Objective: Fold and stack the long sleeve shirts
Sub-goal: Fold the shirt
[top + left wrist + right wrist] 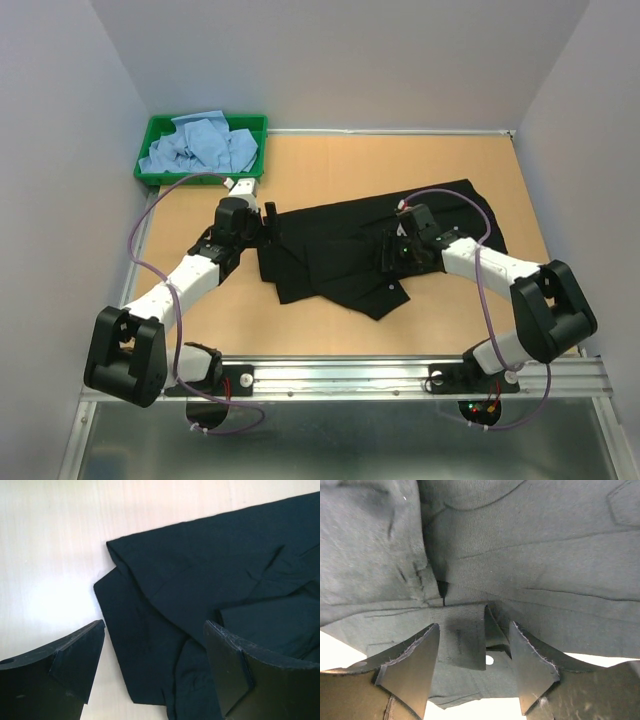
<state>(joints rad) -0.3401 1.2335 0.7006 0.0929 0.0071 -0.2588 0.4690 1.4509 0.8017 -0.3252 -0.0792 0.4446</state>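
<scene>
L fingers (75, 667): spread apart, nothing held. Hanging just above a corner at the left edge of the black shirt (210, 575), one over bare surface (45, 555), the other over cloth. R fingers (412, 667): also parted, not clamped, straddling a flat strip of the same shirt w/ a small pale spot in it (button or hole, can't tell). No pinch visible on either side.

Shirt location: mid-surface, spread out but rumpled, layers overlapping, one flap poking toward the arm bases. Light blue shirts (200, 145) heaped in the green tray (158, 122) at the far-left corner, close to the left arm.

Step in hand, prob.: early in the fold of the first shirt, lining up grasps at two pts, L at the edge, R nearer the middle. Nothing stacked yet, so barely begun by the look of it.

Next move, as a guess: lower both sets and close each on a single layer's edge. On the L side esp., slide one finger under the hem rather than just pressing on top. Then lift & carry together to avoid twisting the cloth. Worth flattening first, given wrinkles + overlapped layers. Risk at R: catching two layers and dragging the whole shirt instead of folding it.
</scene>
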